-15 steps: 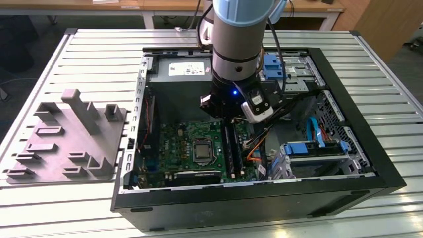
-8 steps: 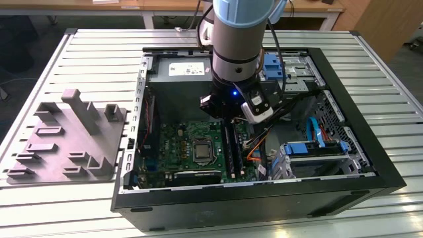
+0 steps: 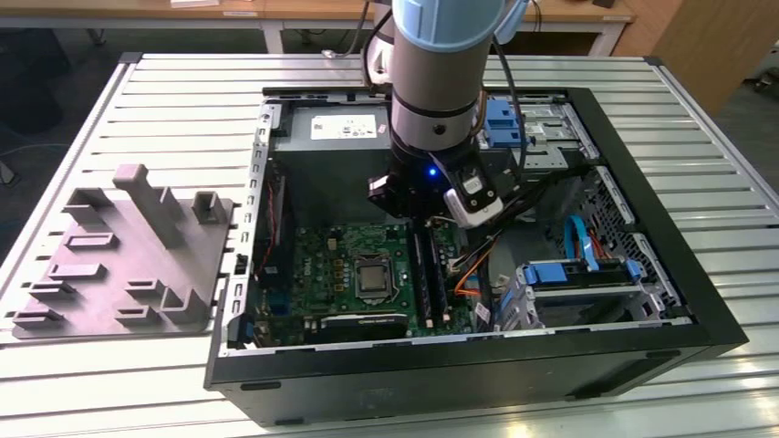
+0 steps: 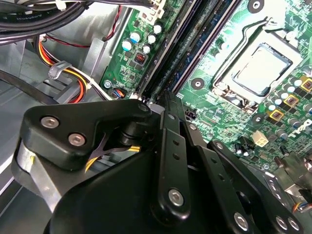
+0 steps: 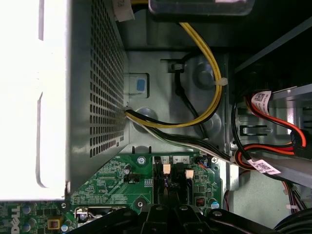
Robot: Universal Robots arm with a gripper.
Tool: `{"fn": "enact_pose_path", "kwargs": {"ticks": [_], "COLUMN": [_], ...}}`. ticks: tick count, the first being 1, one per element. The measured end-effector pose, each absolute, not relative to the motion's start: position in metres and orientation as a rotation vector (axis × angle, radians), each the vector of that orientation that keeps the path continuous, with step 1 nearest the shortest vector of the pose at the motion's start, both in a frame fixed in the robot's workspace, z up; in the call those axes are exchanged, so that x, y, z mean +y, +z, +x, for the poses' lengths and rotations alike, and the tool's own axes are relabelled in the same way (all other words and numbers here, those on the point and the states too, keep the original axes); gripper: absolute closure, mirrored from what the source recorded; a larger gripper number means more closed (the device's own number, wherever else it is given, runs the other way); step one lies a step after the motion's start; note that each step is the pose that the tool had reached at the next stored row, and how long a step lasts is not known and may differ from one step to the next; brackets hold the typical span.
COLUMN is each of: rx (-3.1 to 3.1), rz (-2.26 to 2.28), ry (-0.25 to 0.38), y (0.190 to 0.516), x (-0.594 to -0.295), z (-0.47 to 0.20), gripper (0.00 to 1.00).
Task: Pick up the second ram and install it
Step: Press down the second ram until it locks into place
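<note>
Black gripper (image 4: 168, 97), closed, sits over two motherboard slots (image 3: 426, 274).

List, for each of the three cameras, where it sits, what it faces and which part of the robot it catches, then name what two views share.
Exterior view: off the arm, raised, looking down into the open computer case on the slatted table; the arm reaches in.
Second wrist view: on the arm, close above the motherboard and processor socket; black gripper linkage in front.
First wrist view: on the arm, facing the perforated power-supply box and cables; gripper linkage at the edge.
Shared: both wrist views show the memory slots.
</note>
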State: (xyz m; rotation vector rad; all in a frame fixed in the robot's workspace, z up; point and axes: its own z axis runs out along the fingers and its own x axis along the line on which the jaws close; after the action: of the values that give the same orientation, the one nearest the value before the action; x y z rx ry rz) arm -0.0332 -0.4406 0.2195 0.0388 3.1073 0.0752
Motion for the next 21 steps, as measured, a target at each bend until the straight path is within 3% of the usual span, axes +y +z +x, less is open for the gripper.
{"fn": "enact_pose_path", "kwargs": {"ticks": [21], "rx": [3.107], "rz": [0.039], "ry": [0.078], "y": [0.2222], "x": [-0.4404], "z": [-0.0331], "gripper": [0.90]}}
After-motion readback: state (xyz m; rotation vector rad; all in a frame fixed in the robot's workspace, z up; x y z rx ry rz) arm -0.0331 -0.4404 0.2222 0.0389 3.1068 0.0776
